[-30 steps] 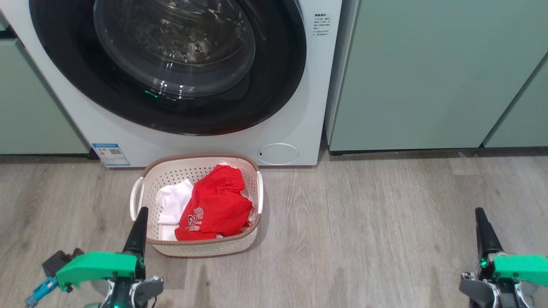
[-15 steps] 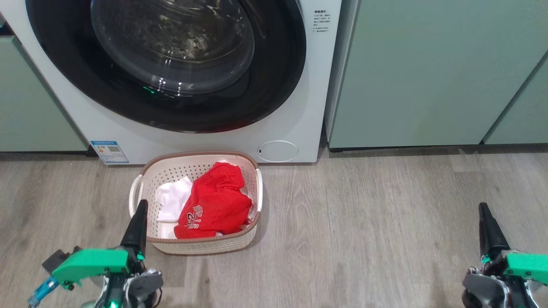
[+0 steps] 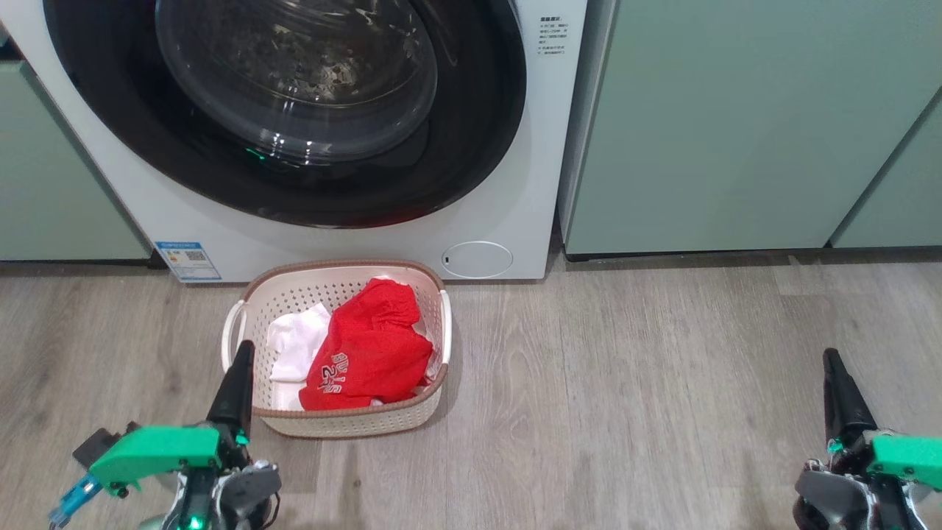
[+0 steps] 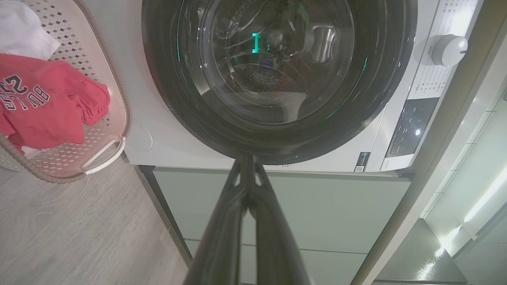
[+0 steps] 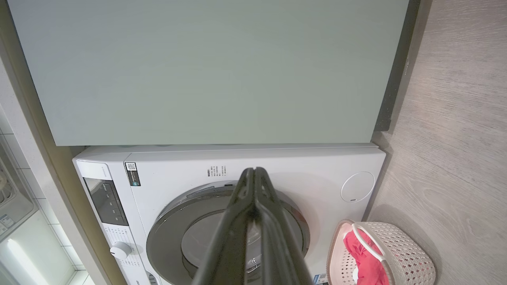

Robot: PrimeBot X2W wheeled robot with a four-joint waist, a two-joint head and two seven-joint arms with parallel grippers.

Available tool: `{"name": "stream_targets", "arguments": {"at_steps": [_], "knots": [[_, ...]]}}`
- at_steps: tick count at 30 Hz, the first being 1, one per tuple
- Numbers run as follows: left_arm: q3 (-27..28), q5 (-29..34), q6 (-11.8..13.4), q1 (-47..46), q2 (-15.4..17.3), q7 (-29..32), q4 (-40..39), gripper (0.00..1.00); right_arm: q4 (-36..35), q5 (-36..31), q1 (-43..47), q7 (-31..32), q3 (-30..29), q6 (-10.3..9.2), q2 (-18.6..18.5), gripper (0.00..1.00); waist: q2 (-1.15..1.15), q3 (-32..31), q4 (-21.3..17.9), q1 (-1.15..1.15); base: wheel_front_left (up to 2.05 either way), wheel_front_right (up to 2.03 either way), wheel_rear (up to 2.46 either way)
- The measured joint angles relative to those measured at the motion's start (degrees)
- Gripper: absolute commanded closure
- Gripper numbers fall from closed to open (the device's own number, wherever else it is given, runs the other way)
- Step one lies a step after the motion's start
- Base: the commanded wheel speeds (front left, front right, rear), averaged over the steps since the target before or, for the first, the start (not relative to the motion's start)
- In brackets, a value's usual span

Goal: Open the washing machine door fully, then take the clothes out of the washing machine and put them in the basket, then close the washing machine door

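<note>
Both arms at rest: the left end effector (image 3: 243,355) and the right end effector (image 3: 832,359) hang low over the floor (image 3: 625,412), each with its two dark fingers pressed together and gripping nothing. Over the past second they have barely drifted. Most of the slight shift in the head view is the camera's own, since the whole scene slid with it.

Just beyond the left fingers, the basket (image 3: 346,425) stands at the floor's back edge, close under the washing machine (image 3: 519,221). It holds the clothes: the red jersey (image 3: 372,353) heaped over the white garment (image 3: 298,344), lying as they lay a second ago.

Behind it, the washing machine door (image 3: 475,147) lies flat against the machine's front. The drum seen through the window looks empty, though reflections on the plastic make that hard to confirm.

With nothing stirring but the settling arms, all three steps appear done and the job looks finished.
</note>
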Motion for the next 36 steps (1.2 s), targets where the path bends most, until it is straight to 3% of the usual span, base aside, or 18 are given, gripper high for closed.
{"name": "stream_targets", "arguments": {"at_steps": [36], "knots": [[0.0, 0.0, 0.0, 0.0, 0.0, 0.0, 0.0, 1.00, 0.0, 0.0, 0.0, 0.0, 0.0, -0.02, 0.0, 1.00, 0.00, 0.0, 0.0, 0.00, 0.00, 0.00, 0.00]]}}
